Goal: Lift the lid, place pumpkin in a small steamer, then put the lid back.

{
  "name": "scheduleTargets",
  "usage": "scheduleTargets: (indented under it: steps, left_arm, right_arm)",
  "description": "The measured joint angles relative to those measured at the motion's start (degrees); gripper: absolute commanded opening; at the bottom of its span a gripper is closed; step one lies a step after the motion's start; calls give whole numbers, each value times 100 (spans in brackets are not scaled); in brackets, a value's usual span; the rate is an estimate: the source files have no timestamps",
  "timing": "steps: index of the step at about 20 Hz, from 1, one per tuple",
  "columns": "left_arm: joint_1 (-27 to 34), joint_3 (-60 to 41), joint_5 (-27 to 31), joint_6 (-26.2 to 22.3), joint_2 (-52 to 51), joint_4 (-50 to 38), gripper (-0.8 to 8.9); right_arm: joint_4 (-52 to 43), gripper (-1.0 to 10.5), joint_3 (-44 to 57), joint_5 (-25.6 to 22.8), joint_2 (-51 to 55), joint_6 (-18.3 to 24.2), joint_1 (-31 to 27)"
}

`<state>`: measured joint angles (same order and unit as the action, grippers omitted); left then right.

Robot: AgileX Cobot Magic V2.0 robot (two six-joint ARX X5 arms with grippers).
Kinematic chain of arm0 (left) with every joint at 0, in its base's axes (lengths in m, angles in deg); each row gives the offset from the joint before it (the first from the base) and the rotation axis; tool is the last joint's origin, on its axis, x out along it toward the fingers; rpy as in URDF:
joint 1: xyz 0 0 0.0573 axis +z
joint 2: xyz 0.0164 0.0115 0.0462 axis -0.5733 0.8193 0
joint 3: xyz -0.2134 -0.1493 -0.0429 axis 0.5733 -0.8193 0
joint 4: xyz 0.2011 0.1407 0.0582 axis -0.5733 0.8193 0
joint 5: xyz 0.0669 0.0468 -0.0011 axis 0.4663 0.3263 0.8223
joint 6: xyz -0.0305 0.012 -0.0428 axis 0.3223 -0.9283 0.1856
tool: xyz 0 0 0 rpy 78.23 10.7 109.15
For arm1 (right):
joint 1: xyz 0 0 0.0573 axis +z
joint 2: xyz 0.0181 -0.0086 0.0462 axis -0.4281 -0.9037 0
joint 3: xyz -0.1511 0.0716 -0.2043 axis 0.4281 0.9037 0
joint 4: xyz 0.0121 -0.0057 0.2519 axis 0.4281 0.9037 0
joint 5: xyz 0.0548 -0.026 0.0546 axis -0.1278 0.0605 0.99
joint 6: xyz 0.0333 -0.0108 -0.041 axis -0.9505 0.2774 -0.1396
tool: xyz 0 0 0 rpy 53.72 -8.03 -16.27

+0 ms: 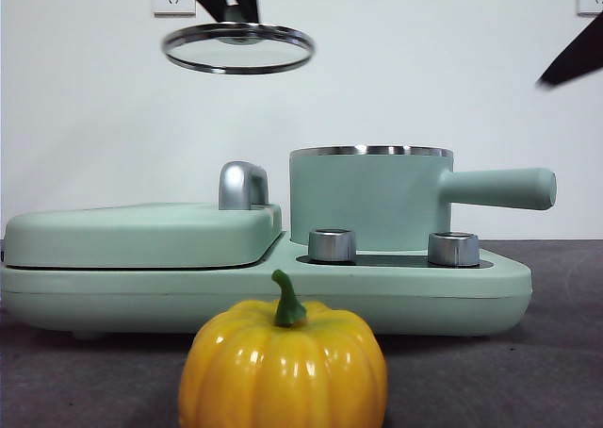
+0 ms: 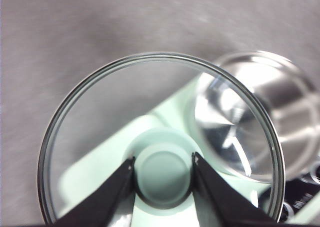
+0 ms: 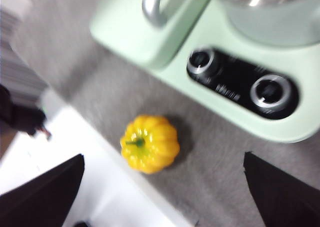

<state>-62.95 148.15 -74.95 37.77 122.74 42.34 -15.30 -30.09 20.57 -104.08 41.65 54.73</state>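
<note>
The glass lid (image 1: 237, 48) hangs high in the air, left of and above the small steamer (image 1: 370, 198), which stands open on the mint-green cooker. My left gripper (image 2: 163, 163) is shut on the lid's mint-green knob (image 2: 162, 173); through the glass the steamer's steel inside (image 2: 260, 122) shows below. The yellow-orange pumpkin (image 1: 283, 362) sits on the grey table in front of the cooker, and it lies lower than my right gripper (image 3: 164, 162) and well to its left, though the pumpkin (image 3: 149, 143) shows between its wide-apart jaws. That gripper is open and high, a dark tip (image 1: 573, 56) at the upper right.
The cooker base (image 1: 490, 291) carries two chrome dials (image 1: 332, 244) and a flat griddle cover (image 1: 141, 232) with a chrome handle (image 1: 241, 185) on its left half. The steamer's long handle (image 1: 499, 188) points right. The table's white front edge (image 3: 100, 187) lies near the pumpkin.
</note>
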Motion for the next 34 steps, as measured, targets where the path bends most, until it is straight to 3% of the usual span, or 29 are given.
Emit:
scheduleTargets:
  steps: [6,9,16,26,34]
  left_arm:
    - [664,0,2,46,-63,0,9]
    - [925,0,2,107,-63,17,9]
    - [1228,0,2,131,-63,61,9]
    - [1272,0,0,149,-63,61,9]
    - [1274,0,0,151,-63,61,9]
  right_arm:
    - [-162,508,-531,-1486,-1615,-400,2116]
    - [-166,509,-883,-1633,-2406,-452,2555]
    - [-201,570,-1193,-1773,-3729,-457,2789]
    - [-483,569,-1200,-1764,-4030,-452,3021]
    - [-485,568,-1204,-2059,-4389,-452,3272]
